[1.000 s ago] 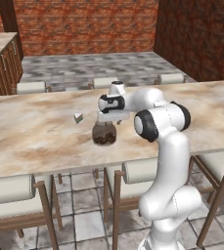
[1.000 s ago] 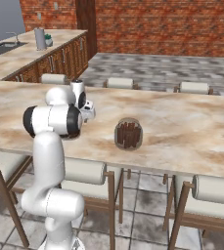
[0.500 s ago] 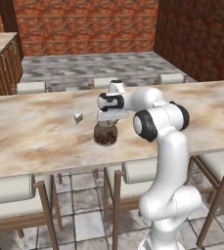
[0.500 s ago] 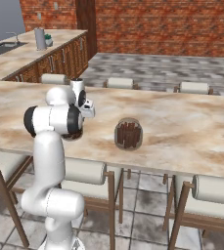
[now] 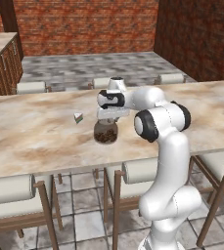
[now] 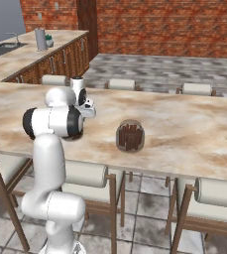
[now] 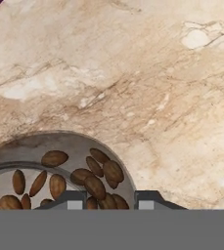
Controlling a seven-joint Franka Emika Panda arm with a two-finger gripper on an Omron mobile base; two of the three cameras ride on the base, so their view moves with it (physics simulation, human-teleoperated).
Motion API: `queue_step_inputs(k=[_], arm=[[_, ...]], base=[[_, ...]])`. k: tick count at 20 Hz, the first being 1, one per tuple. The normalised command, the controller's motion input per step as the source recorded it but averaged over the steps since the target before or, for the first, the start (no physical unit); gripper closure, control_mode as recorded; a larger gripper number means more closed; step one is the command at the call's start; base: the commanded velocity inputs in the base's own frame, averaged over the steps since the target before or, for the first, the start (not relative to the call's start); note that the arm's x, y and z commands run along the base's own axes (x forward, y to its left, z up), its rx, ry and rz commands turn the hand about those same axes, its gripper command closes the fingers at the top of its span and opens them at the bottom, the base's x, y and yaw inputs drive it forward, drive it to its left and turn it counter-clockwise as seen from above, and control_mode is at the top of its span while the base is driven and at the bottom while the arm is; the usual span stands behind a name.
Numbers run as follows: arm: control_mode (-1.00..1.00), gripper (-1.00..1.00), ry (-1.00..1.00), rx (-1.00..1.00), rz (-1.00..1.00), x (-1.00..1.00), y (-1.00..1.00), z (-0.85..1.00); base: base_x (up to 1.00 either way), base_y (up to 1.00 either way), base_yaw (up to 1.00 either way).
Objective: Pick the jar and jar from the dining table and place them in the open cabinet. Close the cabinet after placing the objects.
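just above the table [image 5: 30,136], the bean jar [image 5: 105,133] hung directly under the hand [image 5: 111,115], whose fingers gripped its rim.

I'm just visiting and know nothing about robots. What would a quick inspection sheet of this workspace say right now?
Surface: dining table, marbled stone top, cushioned chairs along its edges.
Job's things: jar of beans upright just off the table under the gripper; jar of sticks upright, standing apart.
Clutter: small white-and-coloured wedge left of the bean jar.
Grippers: gripper shut on the bean jar's rim; jar lifted slightly.
Cables: nothing seen.
Surroundings: brick walls, tiled floor, kitchen counter with sink.
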Motion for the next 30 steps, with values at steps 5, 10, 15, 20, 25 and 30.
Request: queue_step_inputs(k=[5,10,15,20,25,30], arm=[[-1.0,1.0,0.0,0.0,0.0,-0.22,0.0,0.31],[-1.0,1.0,0.01,0.0,0.0,-0.33,0.0,0.28],[-1.0,1.0,0.01,0.0,0.0,-0.37,-0.02,0.11],[-1.0,1.0,0.0,-0.01,0.0,-0.26,-0.02,0.19],[-1.0,1.0,-0.01,0.0,0.0,-0.16,0.0,0.36],[-1.0,1.0,-0.01,0.0,0.0,-0.12,0.0,0.27]], base=[[0.0,0.0,0.0],[0.0,0.0,0.0],[0.0,0.0,0.0],[0.0,0.0,0.0],[0.0,0.0,0.0],[0.0,0.0,0.0]])
